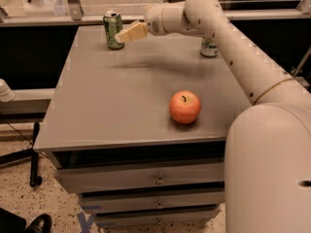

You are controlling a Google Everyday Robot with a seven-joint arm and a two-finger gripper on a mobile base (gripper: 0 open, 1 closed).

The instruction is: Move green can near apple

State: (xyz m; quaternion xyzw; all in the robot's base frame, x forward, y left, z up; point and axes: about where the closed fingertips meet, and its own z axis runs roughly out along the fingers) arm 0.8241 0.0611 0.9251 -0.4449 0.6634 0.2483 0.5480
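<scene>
The green can (112, 32) stands up straight at the far left corner of the gray table (97, 110). It is small, green with lighter blotches and a shiny silver top, and it is well apart from the red-orange apple (184, 107) near the front edge. The gripper (122, 37) hangs just beside the can on its right and points at it, but I cannot tell if it is clenched or let go. 1 more can (209, 47) peeks out behind the arm at the back.
</scene>
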